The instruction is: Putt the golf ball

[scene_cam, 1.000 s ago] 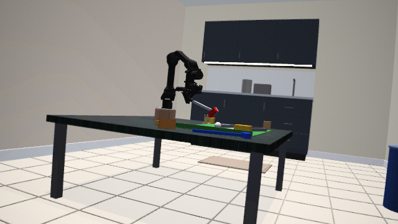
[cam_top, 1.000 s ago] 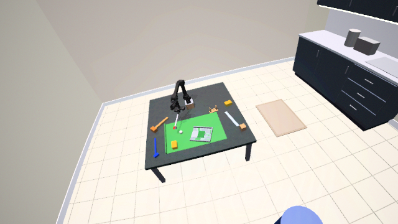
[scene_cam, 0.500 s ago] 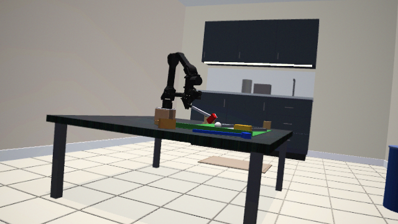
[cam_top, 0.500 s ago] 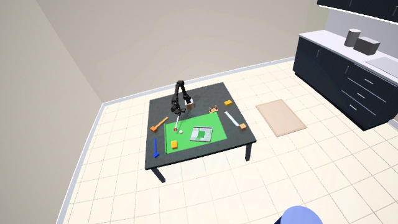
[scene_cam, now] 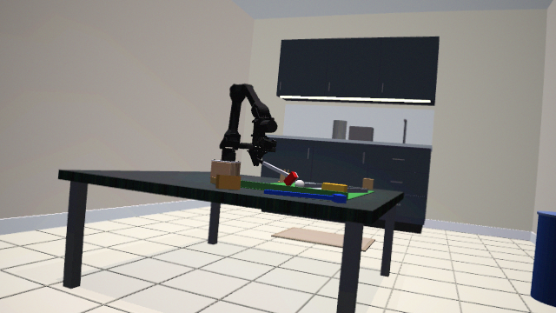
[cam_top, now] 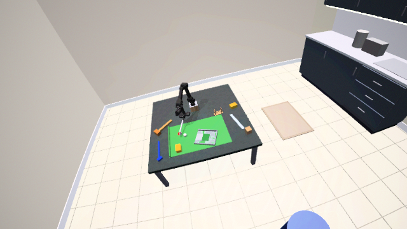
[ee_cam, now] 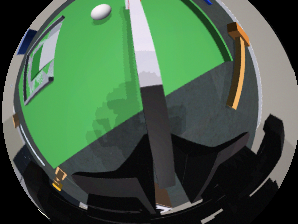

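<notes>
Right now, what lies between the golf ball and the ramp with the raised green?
Only bare green mat lies between the golf ball and the ramp, as the top view shows.

Lying on the table [cam_top: 203,95] well right of the jaws: orange putter [cam_top: 163,126] and blue putter [cam_top: 159,151]. Well left of them: white putter [cam_top: 240,123], yellow block [cam_top: 233,105].
</notes>
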Controlling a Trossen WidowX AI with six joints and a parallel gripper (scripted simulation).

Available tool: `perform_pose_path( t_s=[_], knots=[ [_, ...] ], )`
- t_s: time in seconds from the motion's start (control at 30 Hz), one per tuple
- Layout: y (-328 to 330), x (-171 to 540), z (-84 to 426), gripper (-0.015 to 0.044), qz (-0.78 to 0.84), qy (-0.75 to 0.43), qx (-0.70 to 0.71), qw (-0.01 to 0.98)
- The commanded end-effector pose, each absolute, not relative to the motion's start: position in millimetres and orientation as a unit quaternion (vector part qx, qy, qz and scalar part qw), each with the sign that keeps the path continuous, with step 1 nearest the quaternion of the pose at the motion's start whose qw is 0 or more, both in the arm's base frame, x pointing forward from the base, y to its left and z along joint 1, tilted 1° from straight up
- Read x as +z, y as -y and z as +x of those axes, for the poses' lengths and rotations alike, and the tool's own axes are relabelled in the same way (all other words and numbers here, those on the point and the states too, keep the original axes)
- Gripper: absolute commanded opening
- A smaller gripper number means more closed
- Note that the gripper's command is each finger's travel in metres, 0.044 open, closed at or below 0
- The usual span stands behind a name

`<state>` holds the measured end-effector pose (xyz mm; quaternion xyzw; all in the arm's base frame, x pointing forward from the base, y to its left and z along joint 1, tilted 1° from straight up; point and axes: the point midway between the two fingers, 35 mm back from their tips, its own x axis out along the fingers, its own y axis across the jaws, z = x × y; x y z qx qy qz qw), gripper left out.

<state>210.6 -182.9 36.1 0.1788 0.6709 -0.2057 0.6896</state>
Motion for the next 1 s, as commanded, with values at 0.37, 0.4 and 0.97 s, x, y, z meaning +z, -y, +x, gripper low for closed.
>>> perform_pose_path(
  t_s=[0.37,0.4,0.97],
  knots=[
    [182.9,27.5,210.3,0.0000,0.179,-0.671,-0.206,0.689],
    [182.9,27.5,210.3,0.0000,0.179,-0.671,-0.206,0.689],
    [209.6,25.2,194.7,0.0000,0.178,-0.671,-0.208,0.689]
  ],
)
